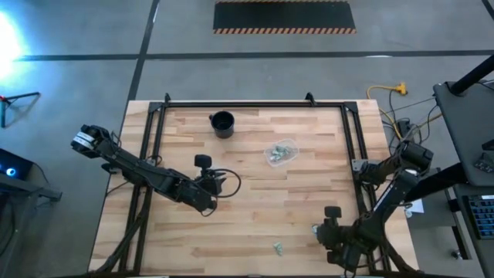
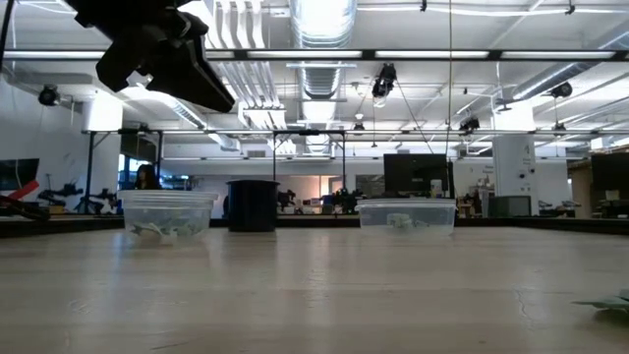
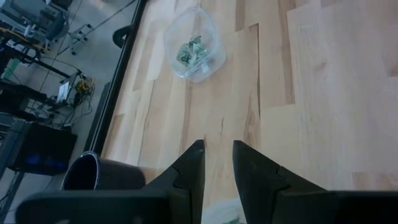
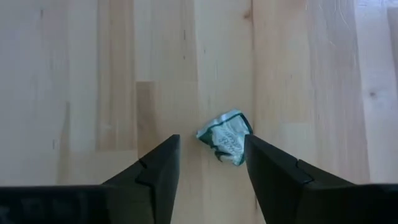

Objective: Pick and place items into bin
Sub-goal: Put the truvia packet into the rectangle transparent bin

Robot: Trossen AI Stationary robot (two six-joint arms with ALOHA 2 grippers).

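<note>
The items are tiny crumpled green-and-silvery pieces. One piece [image 4: 225,140] lies on the wood just ahead of my right gripper [image 4: 211,142], which is open near the table's near right corner [image 1: 320,232] with a finger on either side of it. Another piece [image 1: 278,247] lies by the near edge. More pieces sit in a clear cup [image 1: 282,152] [image 3: 194,45] at mid-table. My left gripper [image 3: 217,149] is open and hovers over a second clear cup [image 1: 225,183], whose rim and green contents [image 3: 225,216] show between its fingers.
A black cup [image 1: 222,123] [image 3: 93,174] stands upright near the far edge. In the low view it [image 2: 253,205] shows between the two clear cups [image 2: 167,216] [image 2: 406,216]. A black frame rail [image 1: 158,131] runs along the table's sides. Bare wood lies between the arms.
</note>
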